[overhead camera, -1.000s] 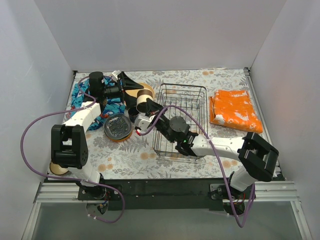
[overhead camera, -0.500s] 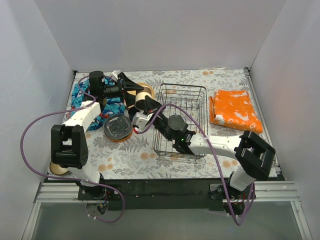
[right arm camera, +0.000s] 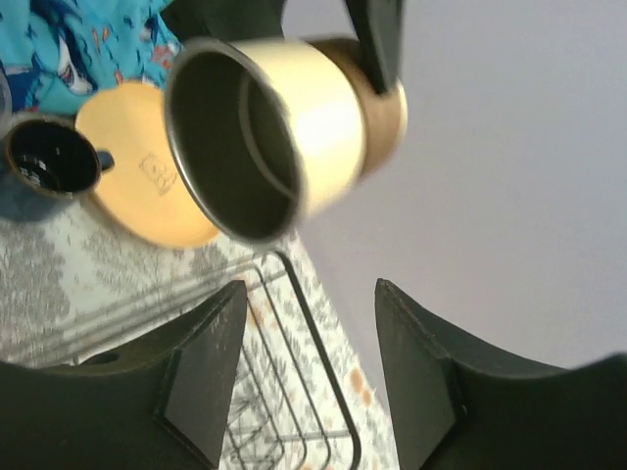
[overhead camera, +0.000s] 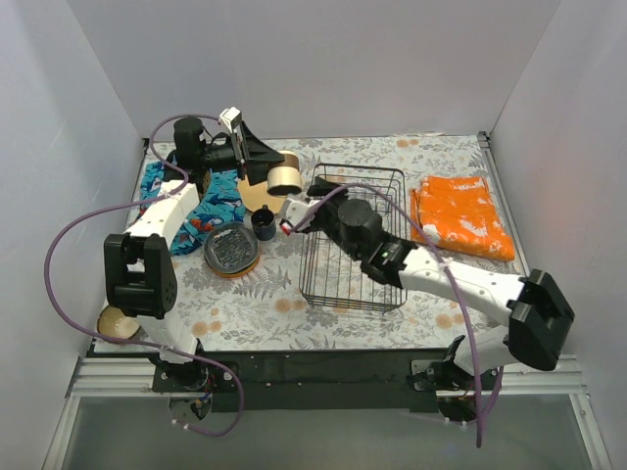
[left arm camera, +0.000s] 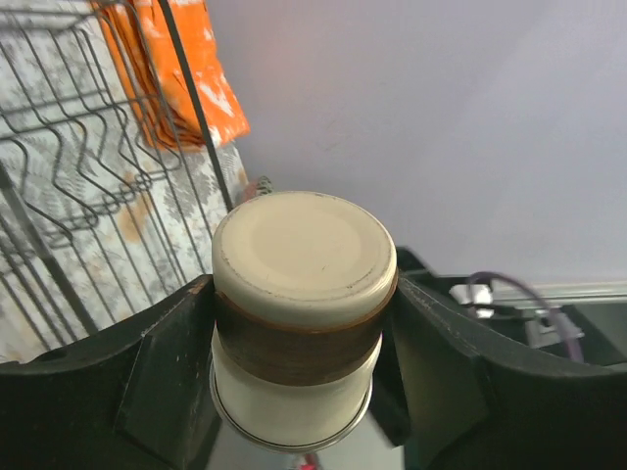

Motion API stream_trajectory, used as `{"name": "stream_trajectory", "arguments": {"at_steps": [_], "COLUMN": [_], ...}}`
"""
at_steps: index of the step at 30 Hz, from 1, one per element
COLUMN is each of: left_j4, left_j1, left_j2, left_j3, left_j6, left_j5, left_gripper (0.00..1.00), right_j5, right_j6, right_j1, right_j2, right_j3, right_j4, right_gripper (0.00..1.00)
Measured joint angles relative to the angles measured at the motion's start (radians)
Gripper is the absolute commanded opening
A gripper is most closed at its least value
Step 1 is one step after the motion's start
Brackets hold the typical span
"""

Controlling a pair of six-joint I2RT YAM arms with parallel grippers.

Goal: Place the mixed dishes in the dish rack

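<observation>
Beige, brown-banded cup (overhead camera: 285,180): clear of the table (overhead camera: 255,304), just left of the dish rack (overhead camera: 372,167), pinched across the body by left claw (left arm camera: 304,304). Right claw (right arm camera: 304,372): spread, empty, facing the cup's mouth. Step: hand over to right claw. Next: close right claw on the cup, then open left claw.

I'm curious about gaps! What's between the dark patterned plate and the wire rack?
Just bare flowery table cover lies between the dark plate and the dish rack, in the top view.
</observation>
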Motion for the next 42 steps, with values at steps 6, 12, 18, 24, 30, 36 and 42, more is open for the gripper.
{"name": "stream_trajectory", "arguments": {"at_steps": [6, 12, 18, 24, 30, 36, 42], "left_j4": [-0.02, -0.053, -0.053, -0.058, -0.193, -0.31, -0.372], "left_j1": [0.0, 0.0, -0.021, -0.061, -0.112, -0.163, -0.224], "left_j2": [0.063, 0.069, -0.016, -0.131, -0.22, -0.241, -0.241], "left_j3": [0.043, 0.038, -0.027, -0.074, -0.08, -0.095, -0.109], "left_j6": [0.248, 0.538, 0.833, 0.974, 1.203, 1.369, 1.448], "left_j5": [-0.034, -0.076, -0.046, 0.02, 0.025, -0.01, -0.058], "left_gripper": [0.49, 0.49, 0.49, 0.5, 0.5, 0.5, 0.5], "right_j5": [-0.224, -0.566, -0.98, -1.192, -1.373, -1.45, -1.461], "right_j6": [0.273, 0.411, 0.36, 0.206, 0.124, 0.153, 0.23], "right_j1": [-0.202, -0.408, -0.484, -0.504, -0.555, -0.572, -0.556], "right_j2": [-0.064, 0.085, 0.299, 0.348, 0.353, 0.397, 0.454], "right_j3": [0.291, 0.723, 0.921, 0.908, 0.917, 0.95, 0.97], "right_j4": [-0.521, -0.931, -1.287, -1.431, -1.45, -1.434, -1.395], "right_gripper": [0.69, 0.8, 0.98, 0.98, 0.97, 0.96, 0.96]}}
